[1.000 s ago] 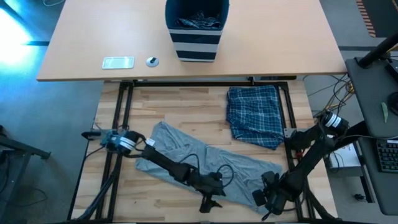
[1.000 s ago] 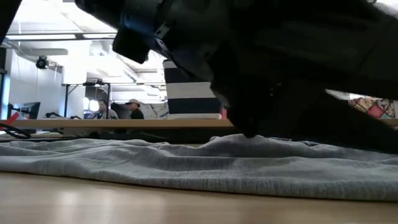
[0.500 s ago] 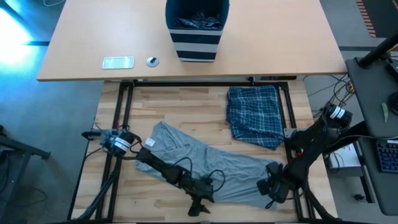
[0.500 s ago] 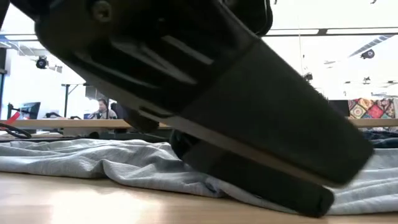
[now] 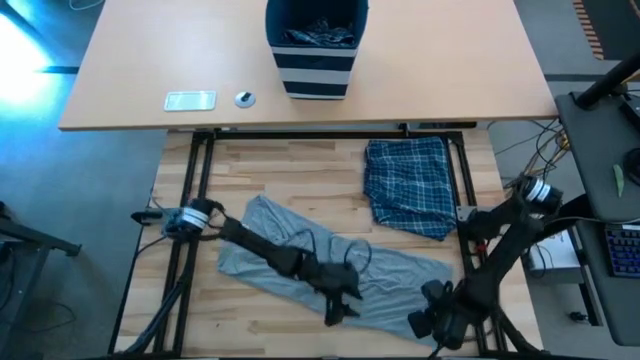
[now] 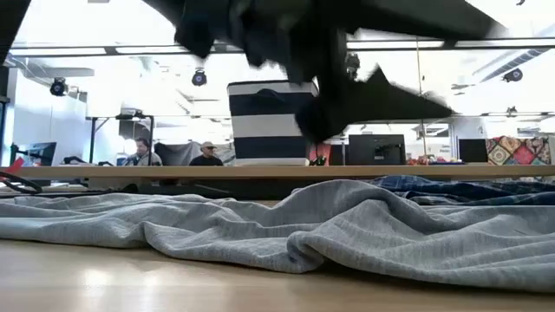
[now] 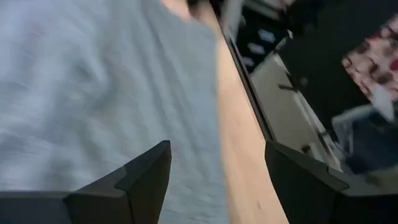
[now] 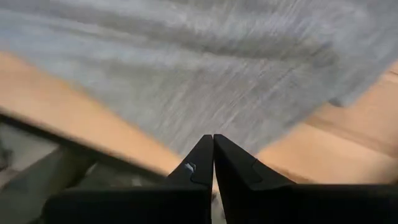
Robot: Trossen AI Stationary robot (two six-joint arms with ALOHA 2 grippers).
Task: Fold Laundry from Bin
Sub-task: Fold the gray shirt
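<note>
A grey T-shirt (image 5: 330, 265) lies spread and creased on the wooden table (image 5: 300, 170); in the low view its near edge (image 6: 347, 230) is humped into a fold. A folded blue-and-white plaid garment (image 5: 408, 185) lies at the table's far right. The striped navy bin (image 5: 315, 45) stands on the desk beyond, with cloth inside. My left gripper (image 5: 340, 300) hangs open over the middle of the shirt's near edge, with cloth and bare wood showing between its fingers (image 7: 217, 174). My right gripper (image 5: 430, 320) is shut, by the shirt's near right corner, its tips (image 8: 213, 155) over the cloth.
A flat pale device (image 5: 190, 100) and a small round object (image 5: 245, 98) lie on the far desk left of the bin. The table's black frame (image 5: 465, 180) runs along its sides. Seated people (image 6: 143, 152) show in the room behind.
My left gripper dipped toward the table's near edge, close in front of the low camera, then rose and drew back over the shirt, staying open. The shirt's near edge now stands humped in a fold where it lay flatter before.
</note>
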